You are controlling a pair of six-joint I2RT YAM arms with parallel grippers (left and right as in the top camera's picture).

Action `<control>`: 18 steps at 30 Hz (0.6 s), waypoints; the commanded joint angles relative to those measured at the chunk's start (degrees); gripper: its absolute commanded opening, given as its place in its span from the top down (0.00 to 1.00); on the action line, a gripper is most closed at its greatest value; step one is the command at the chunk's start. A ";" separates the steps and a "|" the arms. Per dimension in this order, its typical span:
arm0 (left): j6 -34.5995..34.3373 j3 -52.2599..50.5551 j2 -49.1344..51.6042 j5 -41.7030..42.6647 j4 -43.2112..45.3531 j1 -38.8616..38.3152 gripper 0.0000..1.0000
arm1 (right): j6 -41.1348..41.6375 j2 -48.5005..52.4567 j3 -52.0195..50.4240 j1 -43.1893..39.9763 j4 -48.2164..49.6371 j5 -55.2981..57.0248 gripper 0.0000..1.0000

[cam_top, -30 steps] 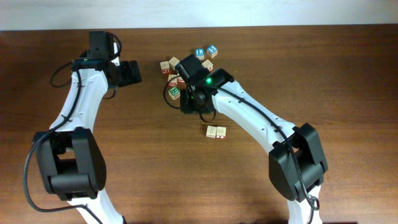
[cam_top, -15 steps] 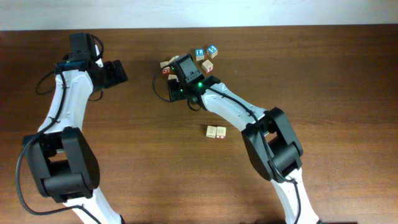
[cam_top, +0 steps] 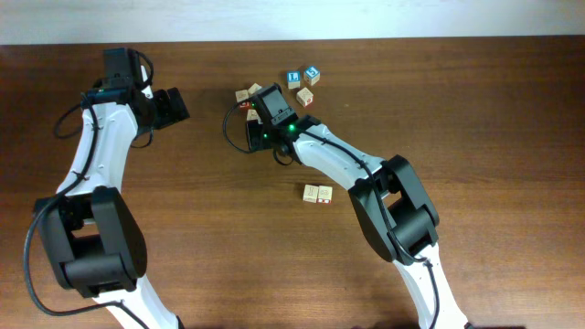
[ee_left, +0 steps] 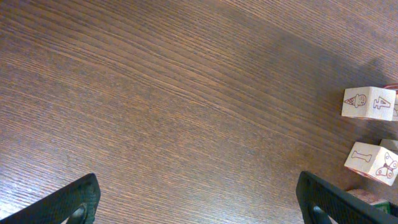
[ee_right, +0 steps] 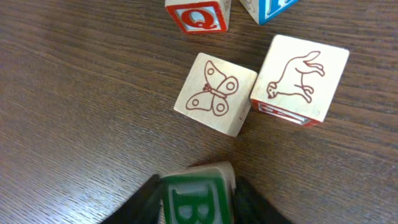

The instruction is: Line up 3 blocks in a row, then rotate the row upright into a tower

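- Comparing with a second ago, the right gripper (ee_right: 196, 200) has been carried further into the cluster of cubes. It is now clamped on the green-faced block (ee_right: 198, 186), with a finger tight on each side and the printed "B" turned up to the wrist camera.
- The green-faced block is held just below the butterfly block (ee_right: 214, 93) in the wrist view and is not touching it. Overhead it is hidden under the gripper, where earlier it showed beside it. Whether it is lifted off the bench (ee_right: 74, 124) cannot be told.
- The red-trimmed block (ee_right: 300, 74) is set against the butterfly block's right edge.
- The left gripper (ee_left: 205, 200) has been drawn back, well left of the butterfly block. Its jaws are wide apart, with nothing between them.
- Judged: a grip for one rotation has been secured, and the turn itself is still to be made. The butterfly and red-trimmed blocks look unattended.
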 commanded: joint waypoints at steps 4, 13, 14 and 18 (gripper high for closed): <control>-0.79 1.16 0.31 0.68 -0.44 -0.07 0.01 | 2.36 1.03 0.52 0.87 -4.55 -1.64 0.73; -0.76 1.16 0.31 0.68 -0.90 -0.07 0.01 | 11.02 0.72 5.84 0.85 -30.42 -11.32 0.78; -0.76 1.16 0.31 0.68 -0.90 -0.07 0.01 | 11.04 0.72 5.84 0.85 -32.74 -11.32 0.78; -0.79 1.16 0.31 0.70 -0.90 -0.07 0.01 | 11.04 0.72 5.84 0.85 -41.24 -10.88 0.74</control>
